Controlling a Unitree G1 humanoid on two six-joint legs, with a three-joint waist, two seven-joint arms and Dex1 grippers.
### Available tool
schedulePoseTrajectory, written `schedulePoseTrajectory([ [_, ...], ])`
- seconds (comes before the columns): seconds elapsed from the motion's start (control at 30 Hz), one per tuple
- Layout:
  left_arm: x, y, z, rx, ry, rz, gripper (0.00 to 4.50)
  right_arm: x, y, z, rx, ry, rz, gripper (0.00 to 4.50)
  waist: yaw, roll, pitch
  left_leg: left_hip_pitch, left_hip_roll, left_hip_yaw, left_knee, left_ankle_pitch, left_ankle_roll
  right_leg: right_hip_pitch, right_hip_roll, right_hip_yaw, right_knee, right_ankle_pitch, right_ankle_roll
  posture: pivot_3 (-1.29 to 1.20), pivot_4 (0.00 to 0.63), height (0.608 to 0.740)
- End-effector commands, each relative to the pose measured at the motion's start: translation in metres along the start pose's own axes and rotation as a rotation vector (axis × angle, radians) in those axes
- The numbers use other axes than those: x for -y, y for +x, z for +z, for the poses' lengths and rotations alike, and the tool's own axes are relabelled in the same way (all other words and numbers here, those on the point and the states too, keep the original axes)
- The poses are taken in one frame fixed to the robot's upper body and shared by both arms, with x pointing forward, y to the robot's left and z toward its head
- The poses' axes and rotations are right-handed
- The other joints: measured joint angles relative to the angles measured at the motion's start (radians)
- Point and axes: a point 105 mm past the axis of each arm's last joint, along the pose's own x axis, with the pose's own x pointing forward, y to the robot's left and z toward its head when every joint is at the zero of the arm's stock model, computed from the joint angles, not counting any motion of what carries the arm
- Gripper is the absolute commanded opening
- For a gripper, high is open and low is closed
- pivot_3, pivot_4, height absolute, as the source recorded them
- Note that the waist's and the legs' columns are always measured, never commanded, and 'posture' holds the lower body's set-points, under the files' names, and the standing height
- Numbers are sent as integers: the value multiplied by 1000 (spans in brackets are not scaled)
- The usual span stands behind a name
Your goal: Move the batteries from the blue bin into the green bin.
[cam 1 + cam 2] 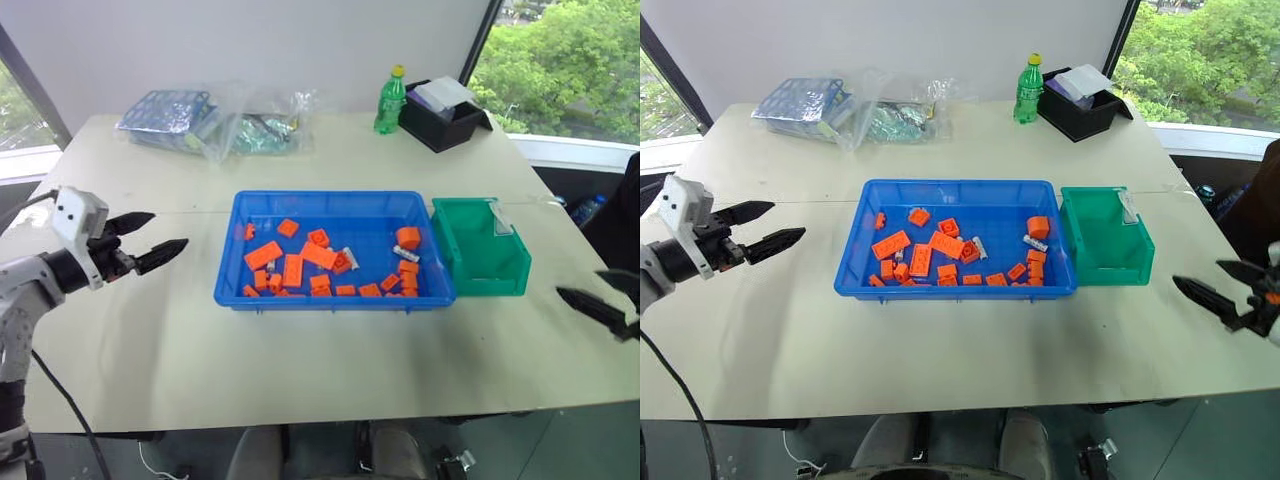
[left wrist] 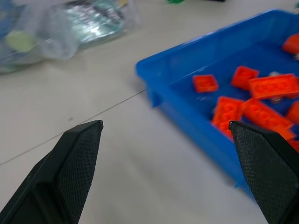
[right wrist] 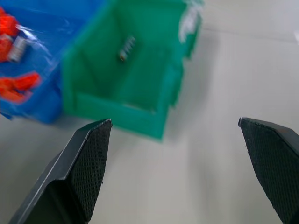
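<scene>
The blue bin (image 1: 335,203), a wide shallow tray, sits mid-table. Small silver batteries (image 1: 405,252) lie on their sides in its right half, between scattered bricks. Touching its right wall stands the deeper teal green bin (image 1: 480,275), a clear tab on its far rim, with one battery (image 3: 127,48) lying inside.

- I'm looking at a pale beige table (image 1: 330,370) with a thin seam across it.
- blue bin (image 1: 335,298) sits mid-table, green bin (image 1: 480,283) touching its right end.
- At the far edge: green bottle (image 1: 390,102), black box (image 1: 440,128) just beside it, and clear plastic bags (image 1: 215,122) to the left.
</scene>
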Motion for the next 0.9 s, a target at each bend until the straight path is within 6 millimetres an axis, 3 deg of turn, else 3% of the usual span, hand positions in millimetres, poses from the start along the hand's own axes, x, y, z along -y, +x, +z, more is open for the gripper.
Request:
schedulePoseTrajectory([
  [0.03, 28, 1, 25, -9, 96, -201, 4500, -61, 39, 53, 60, -179, 330, 4474, -8, 0, 0, 0, 0, 1, -1, 0, 0, 0, 0, 0, 1, 0, 0, 0, 150, 723],
  [0.23, 37, 3, 30, -58, 148, -323, 4500, -151, 108, 85, 104, -362, 711, 4474, -17, -2, 1, -1, 1, -1, -3, 0, 0, -4, 2, 0, 3, 0, -1, 0, 150, 723],
  [0.4, 41, 0, 27, -88, 159, -357, 4500, -202, 175, 94, 123, -452, 836, 4474, -18, -4, 1, -3, 0, 3, -1, 2, 4, -8, 1, 5, 6, 1, -1, 0, 150, 723],
  [0.47, 42, -4, 25, -92, 154, -357, 4500, -217, 199, 91, 110, -474, 849, 4474, -17, -6, 1, -3, -1, 3, -1, 2, 4, -8, 2, 5, 8, 2, -1, 0, 150, 723],
  [0.63, 52, -11, 21, -104, 150, -360, 4500, -245, 236, 79, 81, -529, 884, 4474, -20, -8, 1, -1, -1, 2, 0, 2, 3, -9, 2, 7, 19, 5, -6, 0, 150, 723],
  [0.9, 56, -18, 20, -104, 131, -311, 4500, -279, 271, 77, 84, -555, 858, 4474, -27, -8, 1, 2, 0, 1, -2, 4, 0, -11, 4, 8, 22, 6, -3, 0, 150, 723],
])
